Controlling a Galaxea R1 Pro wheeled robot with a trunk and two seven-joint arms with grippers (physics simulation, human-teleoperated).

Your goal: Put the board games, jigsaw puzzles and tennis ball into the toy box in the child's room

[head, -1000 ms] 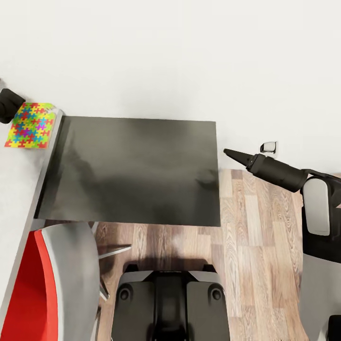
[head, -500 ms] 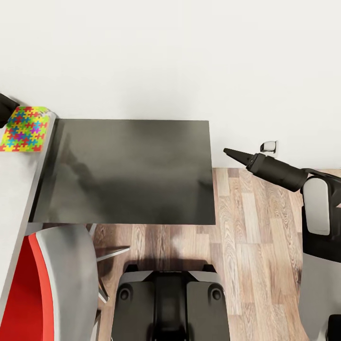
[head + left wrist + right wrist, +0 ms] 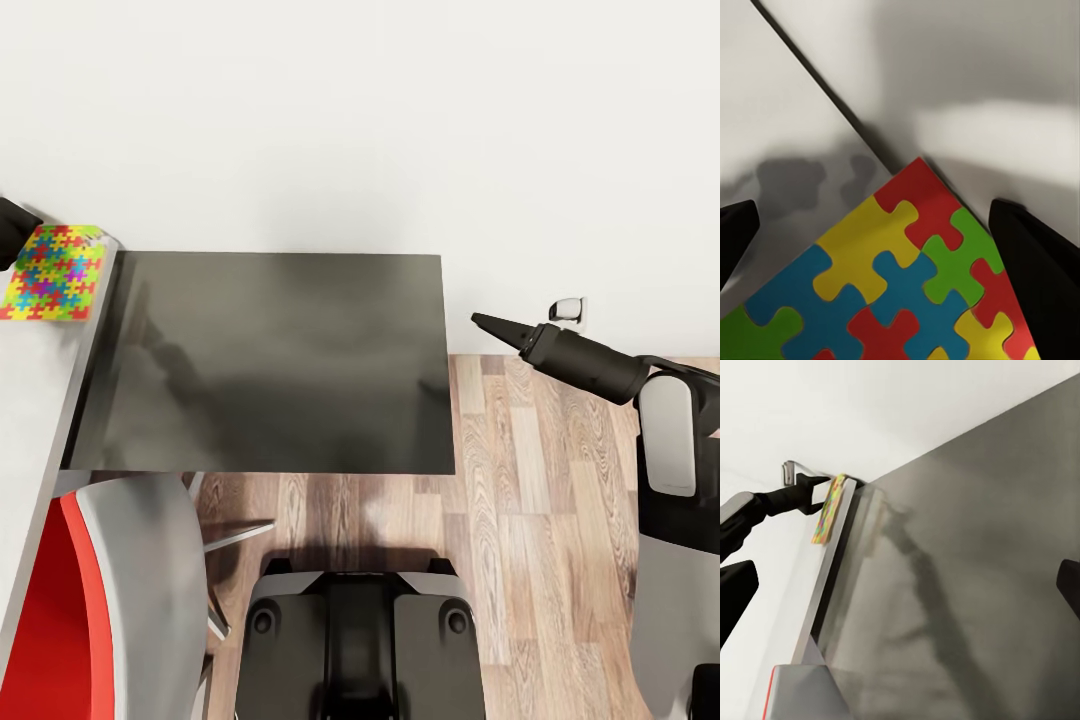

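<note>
- One jigsaw puzzle [image 3: 52, 272] lies at the corner of the pale table [image 3: 30, 400], at the left edge of our head view, beside the lower dark-topped cabinet [image 3: 270, 360].
- Between a second ago and half a second ago the whole scene slid left in our head view, so we read that as the camera moving; since then nothing has shifted, which we take to mean we have settled for the pick.
- Our left gripper [image 3: 900, 225] hovers over the puzzle's corner, fingers [image 3: 1035, 262] spread wide with the puzzle between them and nothing held; whether it touches the mat we cannot tell.
- From the right wrist view, the left gripper [image 3: 814, 499] sits right at the puzzle's far edge.
- Our right gripper [image 3: 492, 325] hangs well apart, past the cabinet's other end; its fingers look wide open and empty.
- No toy box is in sight, so we judge the carry lies ahead.
</note>
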